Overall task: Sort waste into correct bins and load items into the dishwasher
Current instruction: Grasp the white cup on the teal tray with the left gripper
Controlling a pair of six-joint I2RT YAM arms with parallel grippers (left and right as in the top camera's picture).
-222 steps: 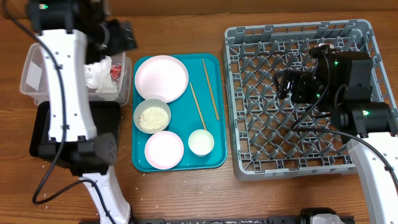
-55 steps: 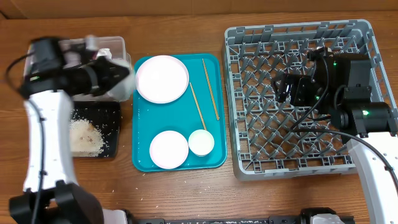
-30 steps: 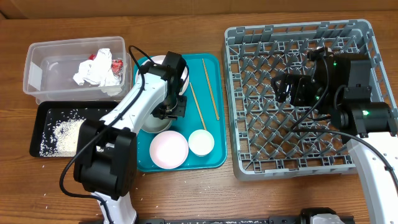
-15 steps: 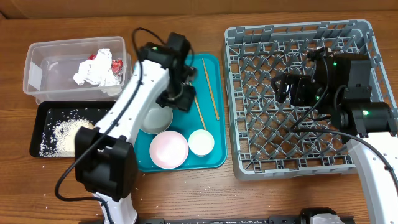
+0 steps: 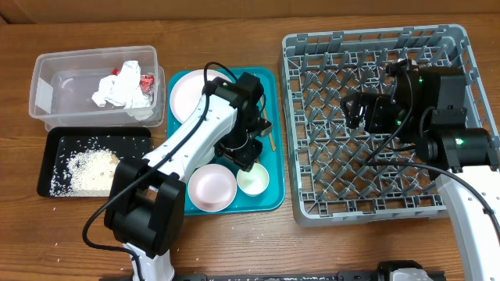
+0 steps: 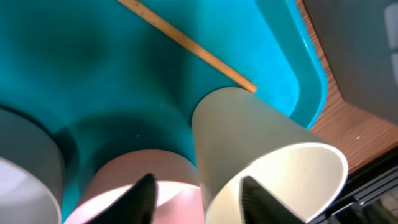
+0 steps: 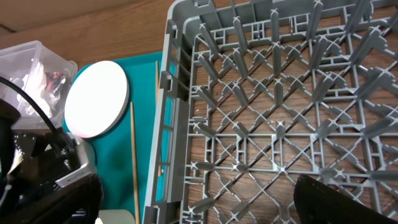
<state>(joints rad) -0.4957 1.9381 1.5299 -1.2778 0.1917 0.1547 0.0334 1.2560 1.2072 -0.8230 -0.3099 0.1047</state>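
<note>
1. Overhead view puts the left gripper (image 5: pixel 244 156) low over the teal tray (image 5: pixel 269 82). The small white cup (image 5: pixel 252 179) lies just ahead of its tips, and the pink plate (image 5: pixel 211 187) is just beside them.
2. Left wrist view shows its fingers (image 6: pixel 142 190) spread, with nothing clamped. The cup's near wall sits between them: one finger is over the pink plate, the other is in front of the cup's mouth. A chopstick (image 6: pixel 186 46) lies beyond the cup. A pale rounded edge off to one side is probably the bowl (image 6: pixel 28 168).
3. Well away from this gripper, napkins (image 5: pixel 117 86) sit in the clear tub (image 5: pixel 47 70) and rice (image 5: pixel 90 165) lies in the black tray (image 5: pixel 55 136). Waste sorting looks done, apart from a few grains scattered on the table.
4. The step in hand appears to be loading, starting with the cup. No dish shows in the dish rack (image 5: pixel 375 35). The right gripper (image 5: pixel 353 111) hovers above the rack's middle, and it is wide open.
5. The next move calls for:
   - closing squarely on the cup's rim;
   - lifting straight up, clear of the plate;
   - carrying the cup across to the rack.
   A smooth, thin rim could slip if pinched off-centre.
</note>
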